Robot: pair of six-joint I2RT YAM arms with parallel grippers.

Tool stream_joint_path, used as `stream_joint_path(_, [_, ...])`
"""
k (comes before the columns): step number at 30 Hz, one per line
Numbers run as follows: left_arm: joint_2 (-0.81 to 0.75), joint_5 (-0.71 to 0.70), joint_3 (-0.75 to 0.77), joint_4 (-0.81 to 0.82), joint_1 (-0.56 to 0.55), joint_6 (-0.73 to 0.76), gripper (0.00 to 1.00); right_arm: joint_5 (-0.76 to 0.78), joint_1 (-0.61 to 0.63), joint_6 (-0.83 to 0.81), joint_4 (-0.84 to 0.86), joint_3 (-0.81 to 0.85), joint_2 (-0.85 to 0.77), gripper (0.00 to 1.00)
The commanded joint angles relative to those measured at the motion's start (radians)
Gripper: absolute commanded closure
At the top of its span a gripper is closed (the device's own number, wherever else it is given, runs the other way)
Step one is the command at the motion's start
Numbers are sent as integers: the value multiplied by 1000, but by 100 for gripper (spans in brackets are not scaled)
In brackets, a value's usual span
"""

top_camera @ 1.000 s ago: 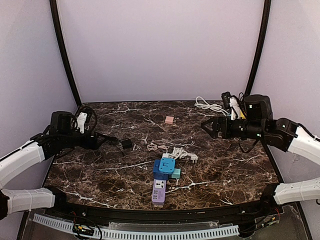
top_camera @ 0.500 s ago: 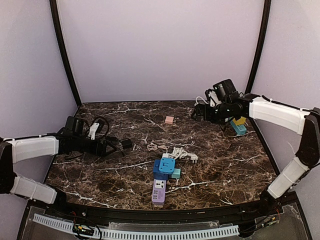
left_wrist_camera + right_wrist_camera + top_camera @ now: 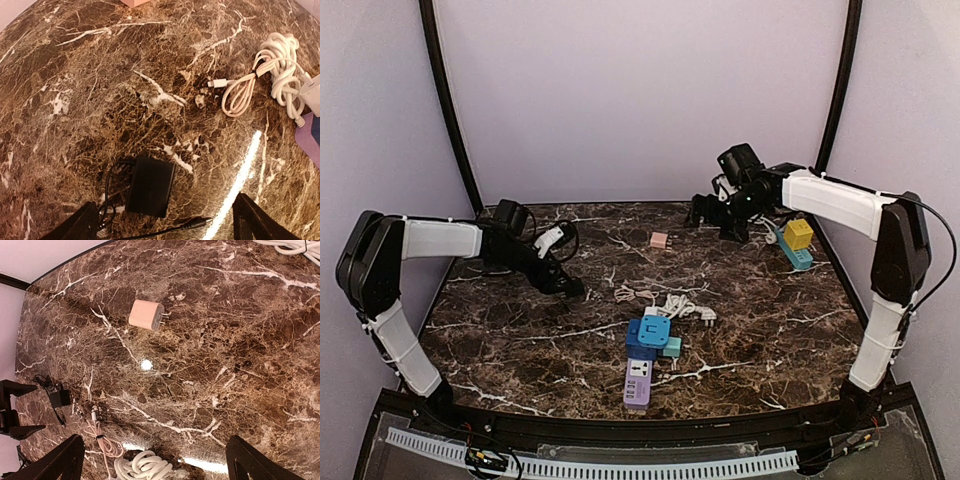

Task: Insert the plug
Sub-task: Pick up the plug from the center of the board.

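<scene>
Hovering jaws apart, left gripper has the black plug adapter just ahead between its fingers, near the table's left edge, long axis along the reach; right gripper, equally agape, faces the pink plug near the back edge.

Soft, even light falls from above the pink plug; the dark marble surface carries only faint shadows. In the right wrist view a round glare spot sits just below the pink plug, with a brighter strip farther below. In the left wrist view a long glare streak lies well below it, and the edges bow.
</scene>
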Motion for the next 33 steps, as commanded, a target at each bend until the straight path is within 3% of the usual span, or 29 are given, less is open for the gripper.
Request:
stream_joint_path(1, [72,1,95,-135,-9,196,18,-16,-4,63,-47,18,2,2])
stream_joint_path(9, [165,-27,124,-79,-9,261,36,-7,-5,51,-75,21,-19,2])
stream_joint_path(11, [180,-41,131,-88,-15,265,46,-11,-4,40,-77,28,-16,2])
stream_joint_path(16, [215,-99,164,-97,-45,274,51,-18,-3,17,-86,31,-15,1])
stream_joint_path(20, [225,-117,172,-110,-50,277,68,-8,-5,9,-87,20,-26,1])
stream_joint_path(25, [220,-116,183,-145,-55,289,98,-10,-5,-13,-86,38,-24,1])
stream_joint_path(30, [145,-83,248,-160,-54,265,99,-47,-4,-63,-86,103,-46,3])
stream_joint_path(33, [24,-10,197,-4,-53,264,99,-85,0,-52,-84,160,-72,9])
